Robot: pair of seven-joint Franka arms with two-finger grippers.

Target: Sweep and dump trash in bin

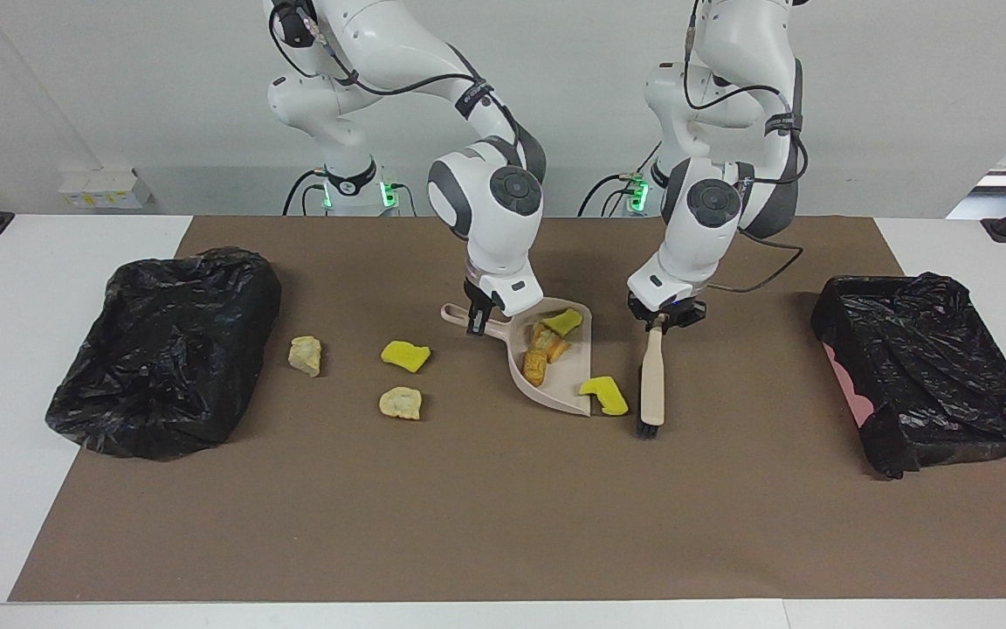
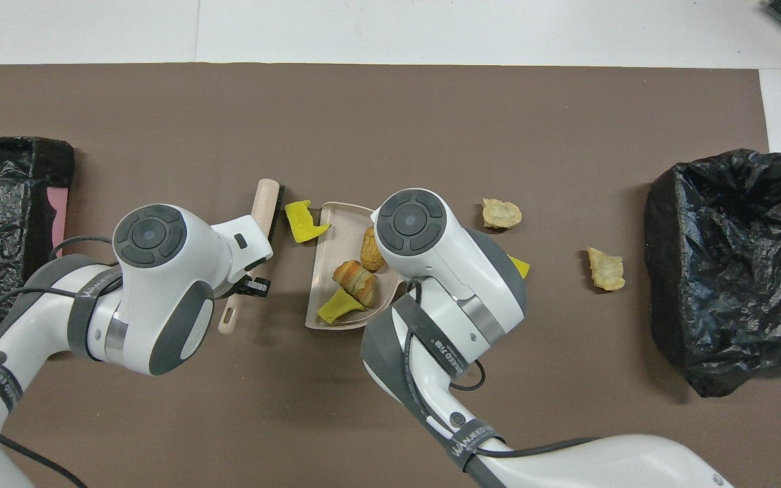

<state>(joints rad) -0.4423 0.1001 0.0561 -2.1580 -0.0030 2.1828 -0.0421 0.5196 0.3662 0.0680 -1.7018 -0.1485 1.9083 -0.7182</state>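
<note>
My right gripper (image 1: 478,321) is shut on the handle of the beige dustpan (image 1: 568,380), which rests on the mat; in the overhead view (image 2: 336,230) the arm hides this gripper. The pan holds brown lumps (image 1: 540,354) and a yellow scrap (image 1: 565,321). My left gripper (image 1: 664,319) is shut on the handle of the brush (image 1: 651,384), beside the pan toward the left arm's end. A yellow scrap (image 1: 605,395) lies at the pan's open edge next to the brush. A yellow scrap (image 1: 405,355) and two tan lumps (image 1: 401,403) (image 1: 306,355) lie on the mat toward the right arm's end.
A bin lined with a black bag (image 1: 167,349) stands at the right arm's end of the brown mat. A second black-lined bin (image 1: 931,376), pink at its side, stands at the left arm's end.
</note>
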